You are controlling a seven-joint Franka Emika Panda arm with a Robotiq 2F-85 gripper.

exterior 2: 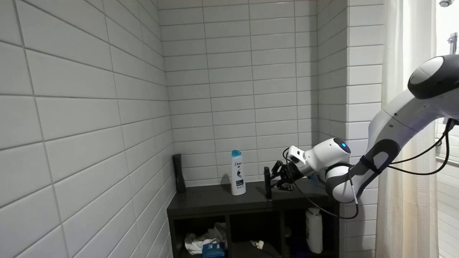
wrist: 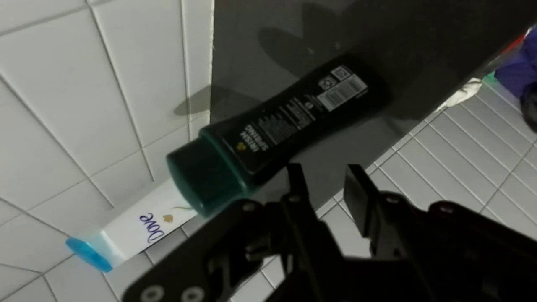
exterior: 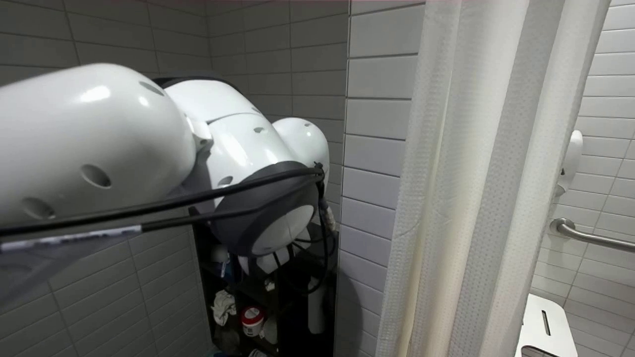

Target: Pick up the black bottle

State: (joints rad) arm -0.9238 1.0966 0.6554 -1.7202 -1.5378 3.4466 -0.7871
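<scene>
Standing upright on the surface [exterior 2: 208, 197], the black bottle [exterior 2: 268, 184] is presenting its narrow side in an exterior view. The jaws are hanging just right of it, pointing its way; the view is leaving unclear whether they are touching it. A white Dove bottle [exterior 2: 238, 175] is standing left of the black bottle, near it but apart, and a tall dark object [exterior 2: 178, 173] is standing well apart, farther left. A white container [exterior 2: 314, 231] is sitting below and right of the black bottle, and a pale curtain [exterior 2: 407, 218] is hanging well to its right.

In the wrist view, the black bottle is showing its Irish Spring label [wrist: 289, 121] and dark green cap [wrist: 203, 172]. The jaws are standing apart, and their fingertips [wrist: 356, 197] are showing just below and right of the bottle, which is sitting outside the gap. The Dove bottle is showing partly behind the black bottle's cap.

In an exterior view, the robot arm [exterior: 163, 144] is hiding the black bottle and jaws.
</scene>
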